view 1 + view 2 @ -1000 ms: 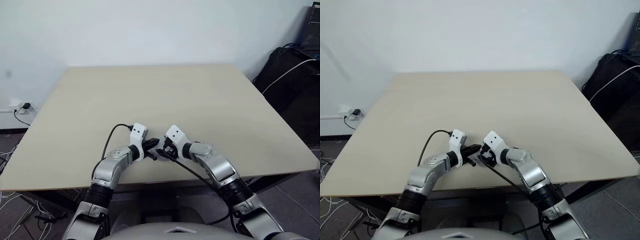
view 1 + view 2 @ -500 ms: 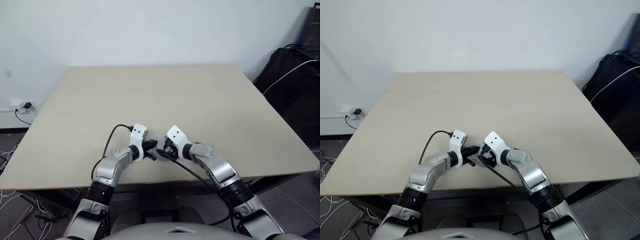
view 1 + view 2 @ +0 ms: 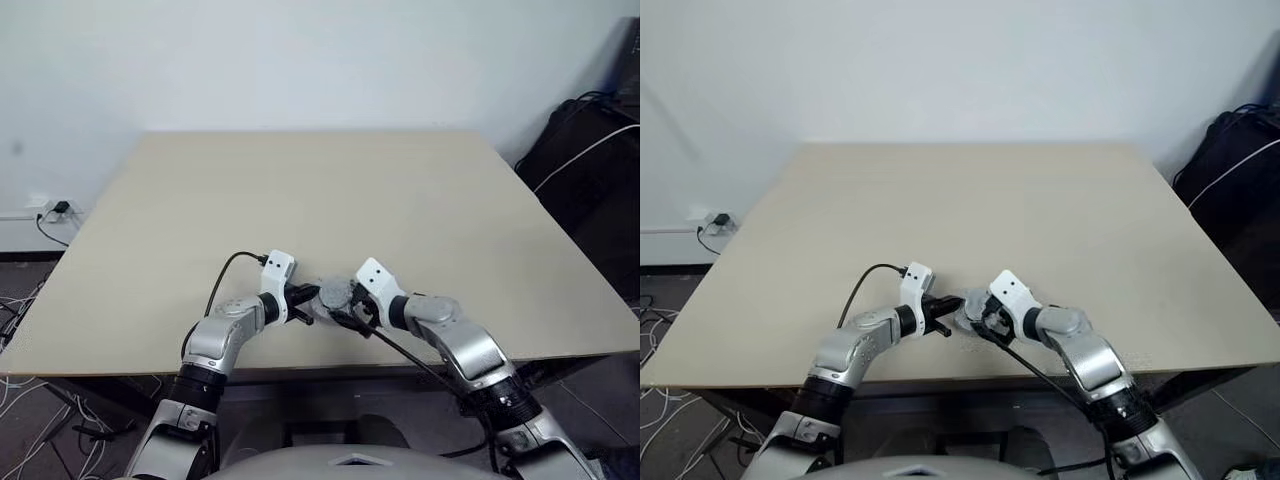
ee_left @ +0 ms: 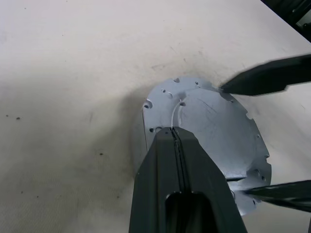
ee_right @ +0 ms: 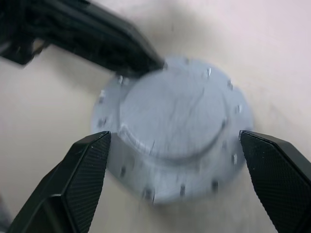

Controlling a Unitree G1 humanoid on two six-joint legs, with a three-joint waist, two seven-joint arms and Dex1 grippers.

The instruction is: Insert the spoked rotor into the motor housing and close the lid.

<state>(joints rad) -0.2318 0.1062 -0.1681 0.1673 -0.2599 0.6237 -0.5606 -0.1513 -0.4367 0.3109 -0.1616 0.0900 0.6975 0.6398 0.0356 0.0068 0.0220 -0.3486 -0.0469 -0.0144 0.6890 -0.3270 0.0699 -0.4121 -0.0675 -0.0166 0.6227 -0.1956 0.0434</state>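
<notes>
The lid (image 3: 335,293) lies near the table's front edge with its smooth grey face up, a flanged disc with small holes round its rim (image 5: 172,121). My left gripper (image 3: 307,297) is shut, and its tip (image 4: 174,130) rests on the lid's left edge. My right gripper (image 3: 346,314) is open and straddles the lid from the right, with one black finger (image 5: 87,165) on each side, apart from the rim. Its fingers (image 4: 265,80) also show in the left wrist view. The spoked rotor and the motor housing are hidden.
The beige table (image 3: 330,200) stretches wide behind the grippers, and its front edge (image 3: 120,372) runs just below them. A black bag with a white cable (image 3: 590,150) stands off the right side. A wall socket with cables (image 3: 50,210) is at the left.
My right gripper has opened wider and drawn back to the right, uncovering the grey lid. The left gripper has stayed in place, shut.
</notes>
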